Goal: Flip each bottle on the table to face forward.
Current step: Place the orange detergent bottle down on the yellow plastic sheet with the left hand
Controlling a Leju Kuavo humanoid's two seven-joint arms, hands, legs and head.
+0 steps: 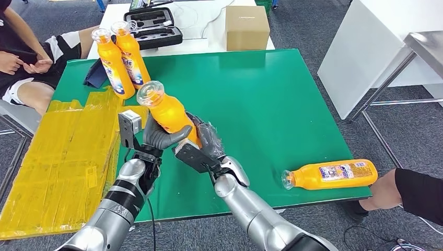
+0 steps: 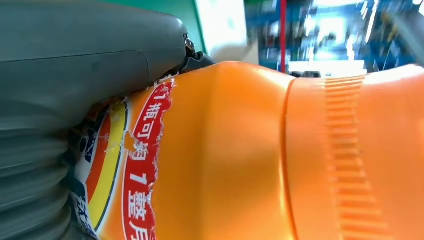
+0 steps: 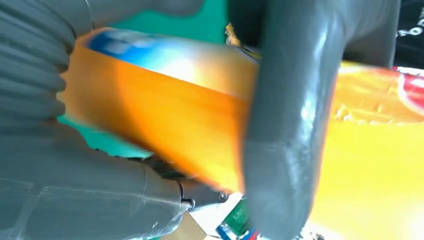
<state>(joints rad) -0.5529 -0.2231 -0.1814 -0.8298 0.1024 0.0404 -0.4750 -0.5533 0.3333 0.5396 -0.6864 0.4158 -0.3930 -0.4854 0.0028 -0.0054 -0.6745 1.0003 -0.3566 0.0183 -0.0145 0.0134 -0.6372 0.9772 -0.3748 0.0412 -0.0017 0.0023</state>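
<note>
An orange bottle (image 1: 168,112) with a clear cap is held tilted above the green table (image 1: 261,99), cap leaning toward the far left. My left hand (image 1: 156,137) grips its lower body from the left and my right hand (image 1: 206,142) is open at its right. The left wrist view shows the bottle (image 2: 240,160) close up with a torn red label; the right wrist view shows a thick grey finger (image 3: 285,125) wrapped over the orange body (image 3: 165,110). Two bottles (image 1: 121,60) stand upright at the far left. Another bottle (image 1: 331,174) lies on its side near the front right edge.
A person's bare knee below dark shorts is beside the lying bottle's base. Yellow padding (image 1: 62,157) covers the table's left side. A cardboard box (image 1: 246,27) and a black case (image 1: 151,26) sit on the white table behind. A seated person (image 1: 26,57) is at far left.
</note>
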